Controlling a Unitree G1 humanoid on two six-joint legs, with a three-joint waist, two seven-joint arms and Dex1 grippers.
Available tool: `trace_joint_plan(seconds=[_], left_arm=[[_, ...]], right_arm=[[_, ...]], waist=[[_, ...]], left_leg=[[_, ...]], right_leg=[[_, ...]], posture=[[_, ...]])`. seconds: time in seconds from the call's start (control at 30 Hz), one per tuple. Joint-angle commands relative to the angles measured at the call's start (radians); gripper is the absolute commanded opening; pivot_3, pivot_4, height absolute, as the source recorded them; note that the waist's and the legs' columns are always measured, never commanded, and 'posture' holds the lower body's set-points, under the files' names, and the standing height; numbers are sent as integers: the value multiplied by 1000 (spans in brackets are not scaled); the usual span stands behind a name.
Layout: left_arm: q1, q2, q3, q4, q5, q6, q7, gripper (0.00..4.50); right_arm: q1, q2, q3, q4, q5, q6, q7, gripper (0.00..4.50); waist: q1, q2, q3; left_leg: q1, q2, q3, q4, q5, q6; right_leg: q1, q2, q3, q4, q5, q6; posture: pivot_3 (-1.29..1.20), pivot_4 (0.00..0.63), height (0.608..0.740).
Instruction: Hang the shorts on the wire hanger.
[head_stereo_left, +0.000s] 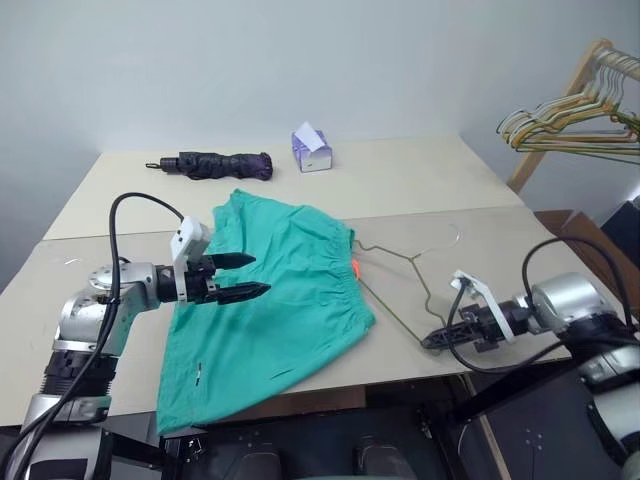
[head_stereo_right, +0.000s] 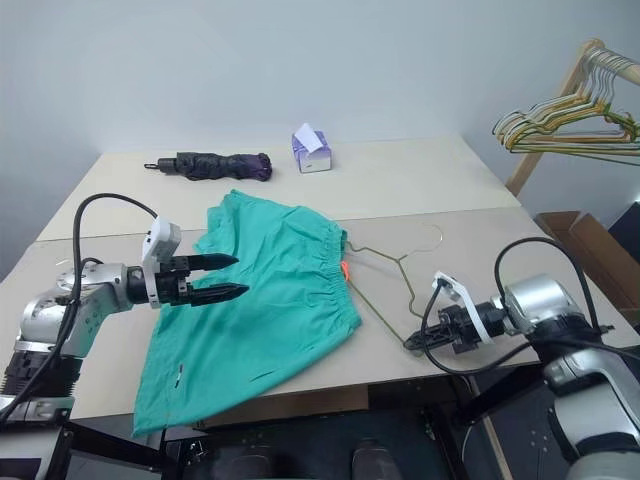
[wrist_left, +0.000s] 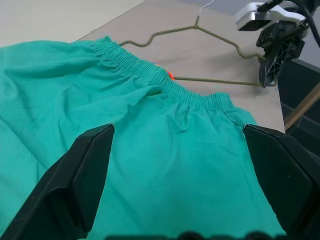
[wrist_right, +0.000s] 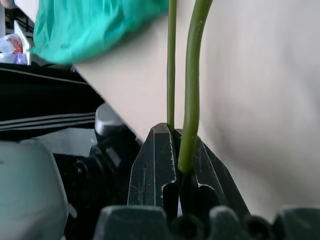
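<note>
Right wrist view: right pincer (wrist_right: 176, 165) pinched the wire hanger (head_stereo_left: 400, 290) at its near corner, judged to steady it for threading | shorts (head_stereo_left: 270, 300) lay flat on tabletop (head_stereo_left: 420, 180), waistband overlapping the hanger | left pincer (head_stereo_left: 243, 276) hovered spread wide over the cloth, apparently ready to grasp.
</note>
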Motion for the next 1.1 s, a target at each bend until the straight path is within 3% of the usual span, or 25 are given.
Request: trace_joint_plan(seconds=[0.03, 0.27, 0.47, 0.67, 0.87, 1.0, 1.1], left_arm=[[1, -2, 24, -31, -6, -17, 13, 4442], [42, -8, 39, -77, -17, -9, 41, 4442], [75, -9, 51, -112, -25, 1, 63, 4442], [94, -6, 63, -130, -33, 5, 73, 4442], [92, 10, 75, -128, -42, -1, 60, 4442], [63, 51, 102, -127, -66, -22, 1, 4442], [-78, 105, 205, -93, -183, 6, -76, 4442]], right_arm=[[-70, 26, 57, 80, -65, -72, 103, 0], [-184, 141, 83, 312, -160, -180, 103, 0], [-305, 233, 1, 551, -235, -286, 45, 0], [-343, 264, -86, 622, -280, -348, 18, 0], [-294, 259, -172, 418, -316, -594, -107, 0], [-265, 259, -190, 240, -334, -611, -162, 0], [-238, 251, -144, 72, -399, -642, -209, 0]], waist=[[2, 0, 0], [13, 0, 0], [27, 0, 0], [39, 0, 0], [38, 0, 0], [32, 0, 0], [30, 1, 0]], left_leg=[[0, 0, 0, 0, 0, 0], [0, 0, 0, 0, 0, 0], [1, 0, -1, 0, 0, 0], [0, -1, -1, 0, 0, 0], [0, -1, -1, 0, 0, 0], [0, -1, -1, 0, 0, 0], [-3, -1, -1, 1, 0, -1]], right_leg=[[0, 0, 0, 0, 0, 0], [0, 0, 0, 1, 1, -1], [0, 0, 0, 2, 1, -1], [0, 0, -1, 2, 1, -1], [-1, 0, 0, 3, 1, -2], [-3, 0, 0, 6, 1, -1], [-6, 0, 0, 7, 1, -1]], posture=[[61, 0, 740], [97, 0, 740], [117, 0, 740], [123, 0, 740], [107, 0, 740], [91, 0, 740], [75, 0, 740]])
